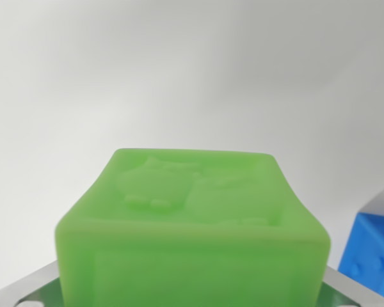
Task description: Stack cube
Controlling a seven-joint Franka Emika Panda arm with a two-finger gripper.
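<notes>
A green cube (192, 230) fills the lower middle of the wrist view, its top face bearing a raised animal relief, blurred by closeness. At about four o'clock from it, cut by the wrist view's right edge, sits a blue cube (374, 256), apart from the green one. Grey metal parts of the tool (349, 284) peek out at both lower corners beside the green cube; whether the tool is clenched on it I cannot tell. The pale desk (192, 70) spreads behind, bare toward twelve o'clock.
</notes>
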